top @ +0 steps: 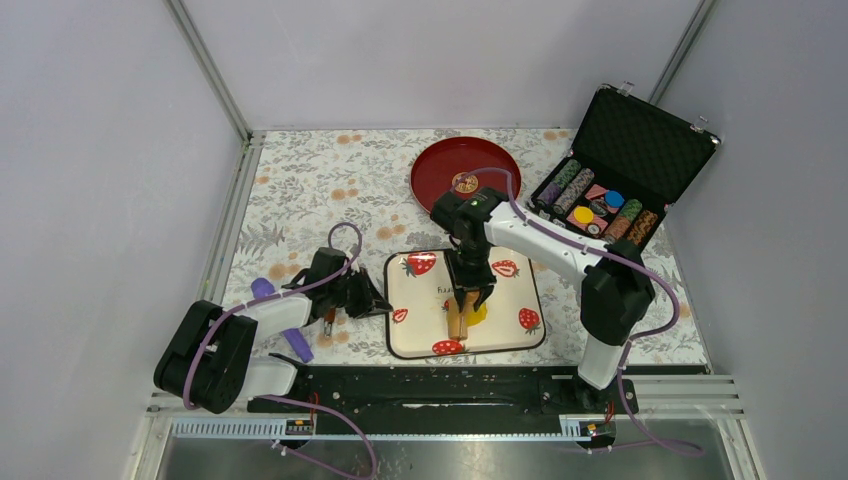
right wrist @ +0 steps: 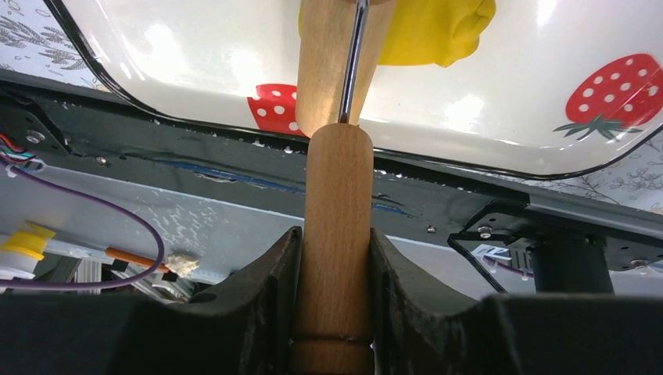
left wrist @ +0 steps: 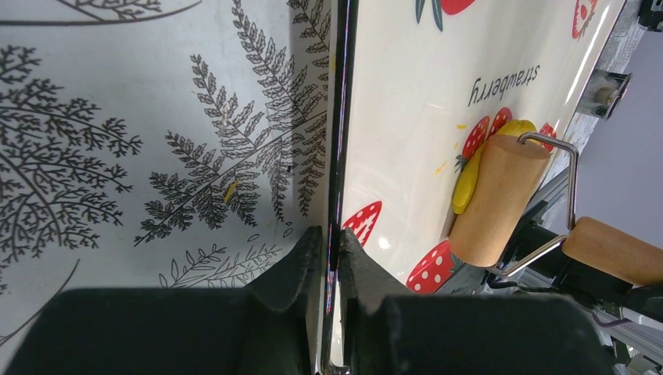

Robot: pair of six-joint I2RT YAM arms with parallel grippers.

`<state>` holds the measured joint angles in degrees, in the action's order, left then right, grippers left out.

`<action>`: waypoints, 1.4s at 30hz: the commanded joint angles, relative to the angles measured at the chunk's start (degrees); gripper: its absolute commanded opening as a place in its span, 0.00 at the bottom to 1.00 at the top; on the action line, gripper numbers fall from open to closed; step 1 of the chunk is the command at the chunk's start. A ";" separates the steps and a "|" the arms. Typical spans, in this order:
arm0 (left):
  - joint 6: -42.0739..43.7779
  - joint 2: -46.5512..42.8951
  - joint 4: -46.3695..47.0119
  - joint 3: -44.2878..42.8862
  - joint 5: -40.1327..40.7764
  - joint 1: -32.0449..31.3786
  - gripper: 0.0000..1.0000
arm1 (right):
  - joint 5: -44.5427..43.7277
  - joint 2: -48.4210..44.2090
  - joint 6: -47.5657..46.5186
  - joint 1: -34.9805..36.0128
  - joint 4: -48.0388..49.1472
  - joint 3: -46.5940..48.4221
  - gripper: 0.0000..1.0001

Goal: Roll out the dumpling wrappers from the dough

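Dough [top: 479, 313] lies in the near half of the strawberry-printed tray [top: 420, 305], a bright yellow lump pressed against one side of the wooden roller [top: 458, 322]. In the left wrist view it is a lump partly hidden by the drum.

The right arm reaches in over the tray from the right, its wrist bent down. The right claw [top: 468, 290] is clamped on the roller's handle, one finger on each side, with the drum lying past the fingertips toward the tray's near rim. The left arm lies low across the table, and the left claw [top: 372, 300] is pressed together on the tray's left rim.

A leaf-patterned cloth covers the table. A red plate [top: 440, 170] and an open black chip case [top: 640, 140] stand at the far side, and pale grey walls close in the space.
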<state>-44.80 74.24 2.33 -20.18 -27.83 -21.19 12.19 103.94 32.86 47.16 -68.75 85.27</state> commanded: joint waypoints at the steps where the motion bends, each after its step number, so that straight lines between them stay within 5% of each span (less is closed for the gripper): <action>1: 0.41 0.22 0.09 1.29 2.71 -0.23 0.02 | 11.12 10.02 1.36 5.13 22.86 -4.66 0.00; 26: 0.41 0.33 0.28 1.31 2.59 -0.25 0.02 | 9.18 -4.59 2.37 2.93 30.37 -4.20 0.00; 42: 0.25 0.06 0.23 1.46 2.79 -0.25 0.01 | 5.30 -15.59 -9.32 -5.08 14.88 -7.57 0.00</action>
<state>-43.97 73.97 3.33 -20.08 -27.18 -21.21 20.10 92.01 29.71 43.68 -47.57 78.46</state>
